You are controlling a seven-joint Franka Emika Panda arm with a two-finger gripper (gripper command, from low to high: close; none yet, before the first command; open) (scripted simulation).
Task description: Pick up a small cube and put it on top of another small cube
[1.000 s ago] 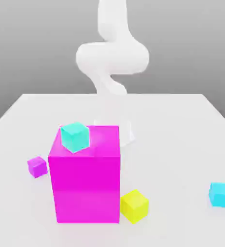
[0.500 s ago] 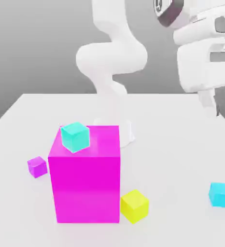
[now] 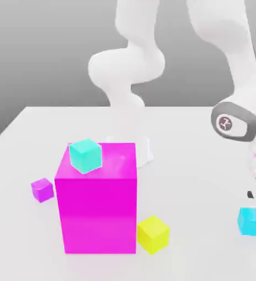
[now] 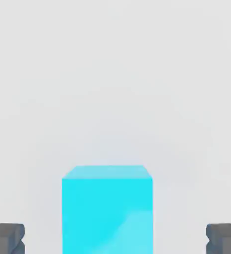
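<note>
The small sky-blue cube point(image 3: 248, 222) point(image 4: 107, 208) rests on the white table near the exterior view's right edge. My gripper point(image 3: 254, 215) point(image 4: 115, 239) has come down over it and is open. In the hand view its two dark fingertips point(image 4: 6, 238) stand wide apart on either side of the cube, with a gap on each side and no contact. A small yellow cube point(image 3: 152, 234) of about the same size lies at the front corner of a big magenta cube point(image 3: 97, 203).
A greener turquoise cube point(image 3: 85, 155) sits on the big magenta cube's top corner. A small purple cube point(image 3: 42, 190) lies at the exterior view's left. The arm's white base point(image 3: 127, 71) rises behind the magenta cube.
The arm swung in from above and came down at the exterior view's right until the hand reached the sky-blue cube. The fingers stayed open. No cube has moved.
</note>
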